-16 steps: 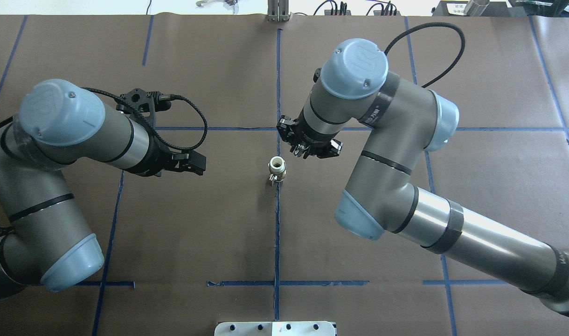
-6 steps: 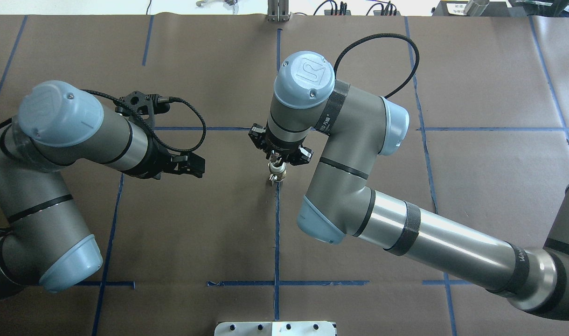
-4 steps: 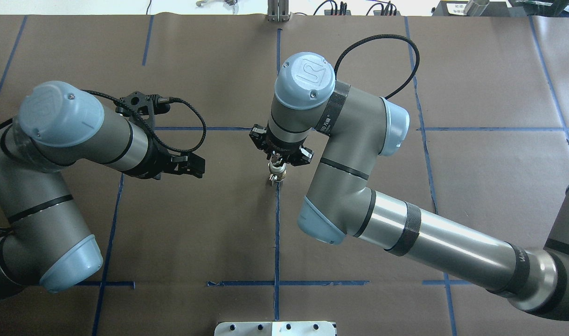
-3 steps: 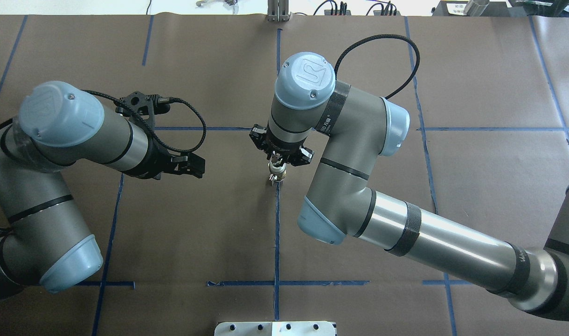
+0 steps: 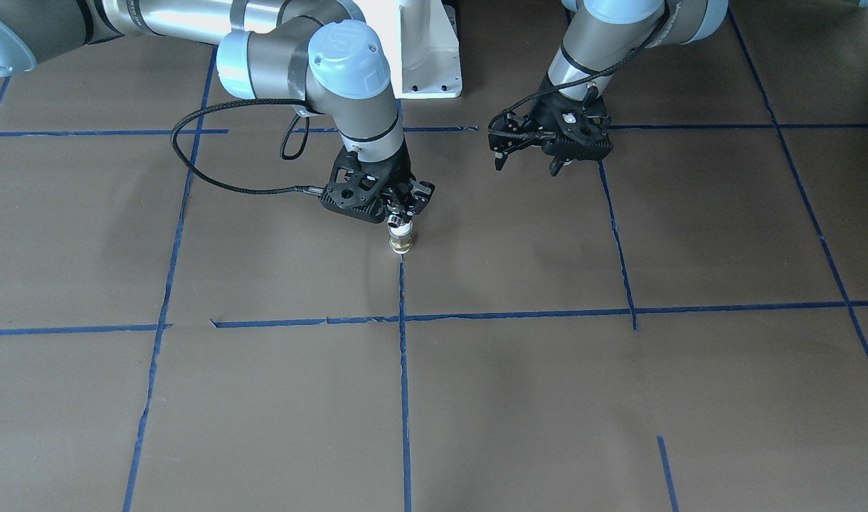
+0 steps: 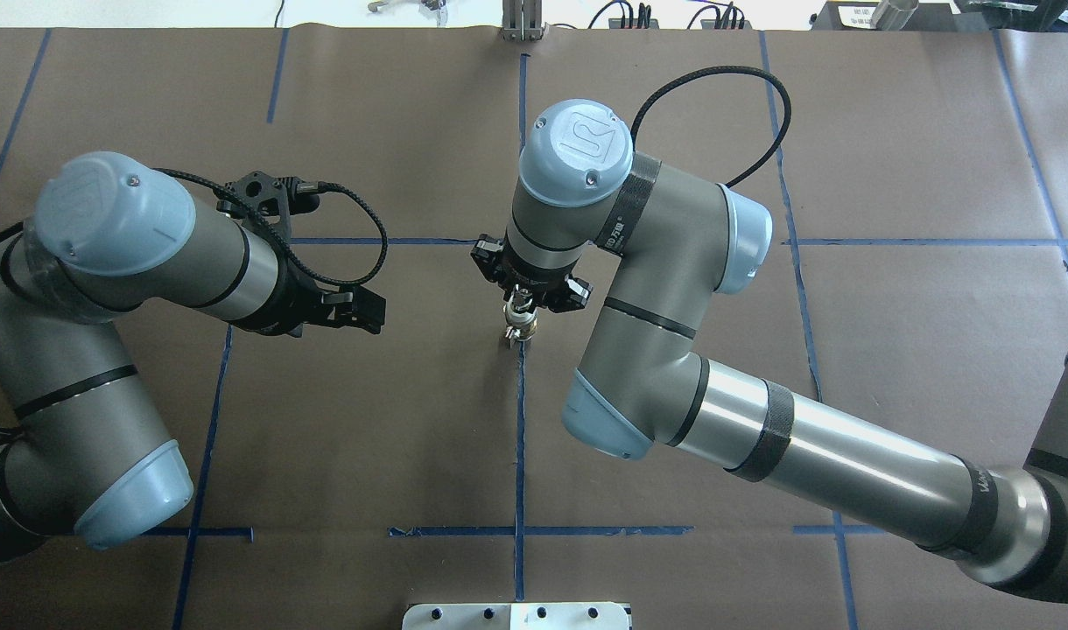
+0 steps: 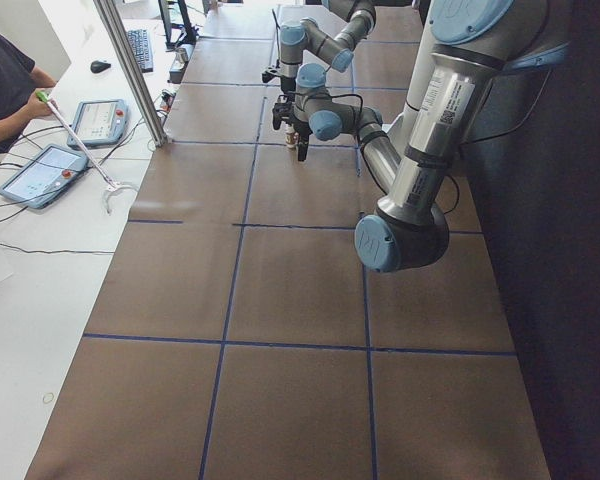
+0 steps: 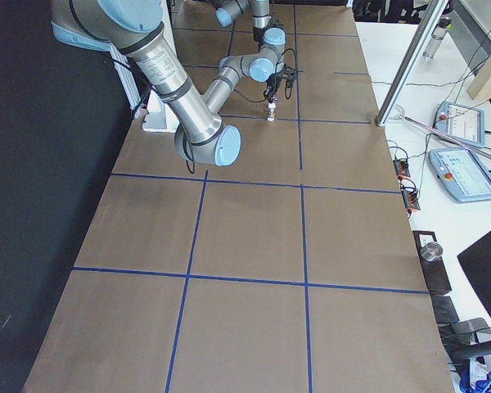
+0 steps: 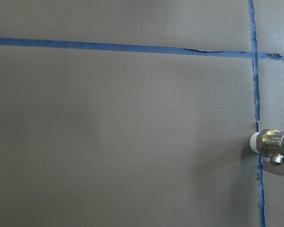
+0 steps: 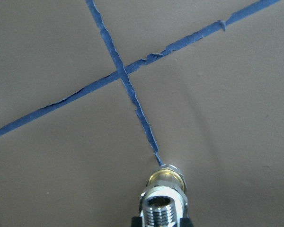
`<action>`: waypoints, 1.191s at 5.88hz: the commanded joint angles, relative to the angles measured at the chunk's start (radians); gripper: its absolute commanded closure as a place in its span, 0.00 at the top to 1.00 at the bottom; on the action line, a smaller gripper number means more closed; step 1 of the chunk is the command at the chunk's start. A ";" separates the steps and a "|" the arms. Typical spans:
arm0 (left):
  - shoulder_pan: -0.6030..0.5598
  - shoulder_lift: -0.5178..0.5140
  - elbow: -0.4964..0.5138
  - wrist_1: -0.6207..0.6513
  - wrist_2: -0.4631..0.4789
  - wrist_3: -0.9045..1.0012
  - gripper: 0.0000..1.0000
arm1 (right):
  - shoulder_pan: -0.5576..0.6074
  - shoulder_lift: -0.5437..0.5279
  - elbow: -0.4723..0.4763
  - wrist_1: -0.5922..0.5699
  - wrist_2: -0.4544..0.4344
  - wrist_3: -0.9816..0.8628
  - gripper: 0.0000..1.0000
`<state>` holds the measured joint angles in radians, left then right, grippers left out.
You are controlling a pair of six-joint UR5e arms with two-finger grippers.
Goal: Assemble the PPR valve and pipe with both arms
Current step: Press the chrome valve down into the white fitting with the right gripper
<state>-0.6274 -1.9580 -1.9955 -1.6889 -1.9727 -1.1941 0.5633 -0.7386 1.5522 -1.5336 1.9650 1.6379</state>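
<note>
The grasp and the carry are done: the valve (image 5: 401, 242) stands upright on the centre tape line (image 5: 403, 299), unlifted, the right gripper (image 5: 401, 219) holding a metal fitting at its top, while the left gripper (image 5: 527, 164) hangs well left, fingers apart and empty, and joining the fitting to the valve remains.

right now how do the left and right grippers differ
The right gripper sits down on the valve, shut on a small metal fitting; the left gripper hangs open and empty. Both grippers point nearly straight down. Both are black, two-fingered.
</note>
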 commanded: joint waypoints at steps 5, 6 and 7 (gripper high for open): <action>0.000 -0.001 -0.002 0.000 0.000 -0.001 0.99 | -0.003 -0.004 -0.004 0.003 0.000 0.000 0.12; 0.000 -0.001 -0.002 0.000 0.000 -0.001 0.99 | -0.005 -0.002 -0.004 0.003 0.000 0.000 0.28; 0.000 0.001 -0.002 0.000 0.000 -0.001 0.99 | -0.005 -0.002 -0.007 0.004 0.000 0.000 0.44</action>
<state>-0.6274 -1.9584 -1.9972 -1.6889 -1.9727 -1.1950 0.5591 -0.7413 1.5467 -1.5305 1.9650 1.6384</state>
